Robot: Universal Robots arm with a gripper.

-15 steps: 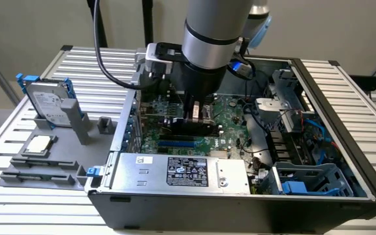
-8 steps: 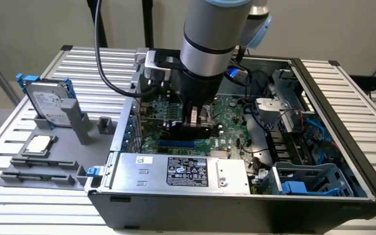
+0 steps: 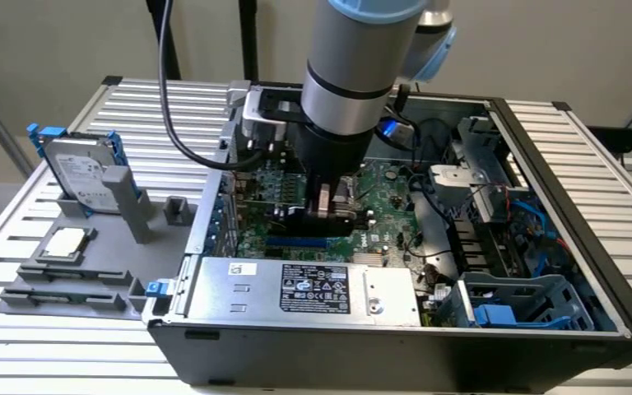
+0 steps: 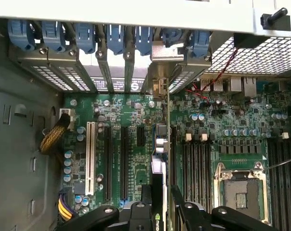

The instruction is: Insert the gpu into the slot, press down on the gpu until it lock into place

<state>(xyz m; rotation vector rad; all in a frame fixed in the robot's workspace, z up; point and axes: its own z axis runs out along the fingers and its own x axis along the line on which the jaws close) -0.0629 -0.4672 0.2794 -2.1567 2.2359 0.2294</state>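
- The open computer case (image 3: 404, 355) lies on the slatted bench (image 3: 30, 350). The arm reaches down into it, with the pincer (image 3: 327, 216) low over the green motherboard (image 3: 388, 218).
- The wrist view adds what the exterior view does not give. It has the gpu (image 4: 158, 168) edge-on, a thin dark card pinched between the two black fingers (image 4: 179, 199), which are drawn in narrow on it.
- The card's metal bracket end (image 4: 160, 86) lies by the case's rear wall, near the row of blue clips (image 4: 87, 36).
- On one side of the card is a white slot (image 4: 90, 151). On the other are the black memory slots (image 4: 196, 163) and the processor socket (image 4: 239, 190).
- In the exterior view the slot (image 3: 299, 244) is a bright blue strip just by the pincer, between it and the silver-labelled power supply (image 3: 305, 288).
- Whether the card's edge sits in that strip I cannot tell (the pincer's own bulk is in the way).
- On the bench, at the exterior view's left, a hard drive (image 3: 80, 173) stands in a grey holder.
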